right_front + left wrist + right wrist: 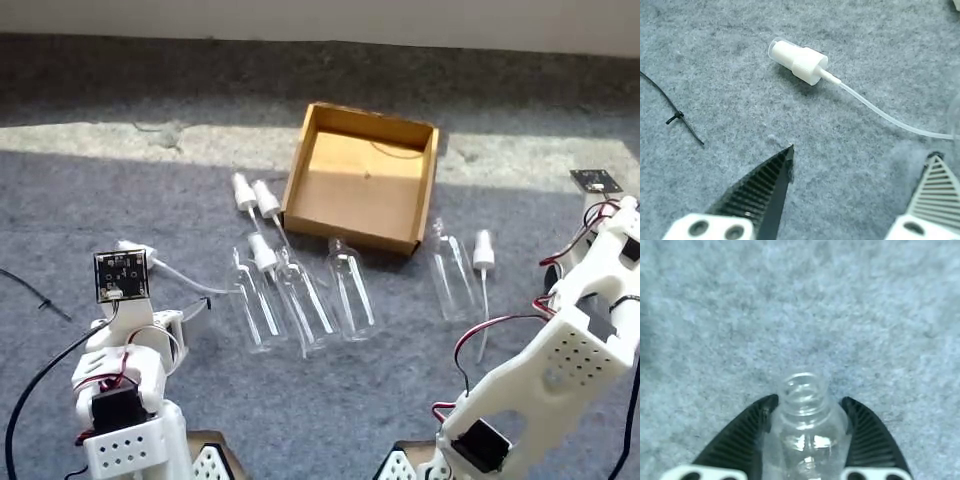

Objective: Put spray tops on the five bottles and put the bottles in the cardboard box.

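Observation:
Three clear bottles lie side by side mid-table: one (252, 302), a second (303, 303) and a third (352, 289). Another bottle (452, 272) lies to their right beside a white spray top (483, 250). Two spray tops (243, 190) (266, 198) lie left of the cardboard box (350, 228), and one (262, 252) lies by the bottles. My left gripper (860, 165) is open above the carpet, just short of a spray top (797, 60) with a long tube. My right gripper (808, 401) is shut on an uncapped bottle (804, 432), its mouth pointing away.
A black cable tie (680, 117) lies on the grey carpet beside the left arm's spray top. The cardboard box holds nothing and stands at the back centre. The right arm (560, 350) rises at the table's right side.

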You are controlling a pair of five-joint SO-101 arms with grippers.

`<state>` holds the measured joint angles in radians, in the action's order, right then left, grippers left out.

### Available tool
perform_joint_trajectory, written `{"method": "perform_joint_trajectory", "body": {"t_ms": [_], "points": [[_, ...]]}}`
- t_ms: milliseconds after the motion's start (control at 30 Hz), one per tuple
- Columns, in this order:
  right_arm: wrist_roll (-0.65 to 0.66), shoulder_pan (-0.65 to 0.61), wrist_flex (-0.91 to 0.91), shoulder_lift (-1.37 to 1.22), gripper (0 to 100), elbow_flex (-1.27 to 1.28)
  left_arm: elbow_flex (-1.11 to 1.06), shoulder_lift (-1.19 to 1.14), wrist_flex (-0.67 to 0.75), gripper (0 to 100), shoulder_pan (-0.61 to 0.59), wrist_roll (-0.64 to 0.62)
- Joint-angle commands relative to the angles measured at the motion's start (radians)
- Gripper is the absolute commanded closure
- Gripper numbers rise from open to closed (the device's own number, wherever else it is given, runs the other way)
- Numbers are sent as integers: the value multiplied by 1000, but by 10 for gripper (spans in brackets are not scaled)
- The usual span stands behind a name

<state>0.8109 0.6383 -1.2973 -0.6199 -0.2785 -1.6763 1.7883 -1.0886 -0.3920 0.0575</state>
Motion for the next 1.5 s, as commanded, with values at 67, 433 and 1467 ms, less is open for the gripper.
{"method": "perform_joint_trajectory", "body": {"t_ms": [67,433,1467], "points": [[-63,-4,-44,35,998,-21,-19,-5,-3,638,10,-6],[-267,-70,-199,426,994,-117,-19,4,-38,635,5,0],[-465,-418,314,1672,995,1207,1639,-1415,-572,639,4,66]]}}
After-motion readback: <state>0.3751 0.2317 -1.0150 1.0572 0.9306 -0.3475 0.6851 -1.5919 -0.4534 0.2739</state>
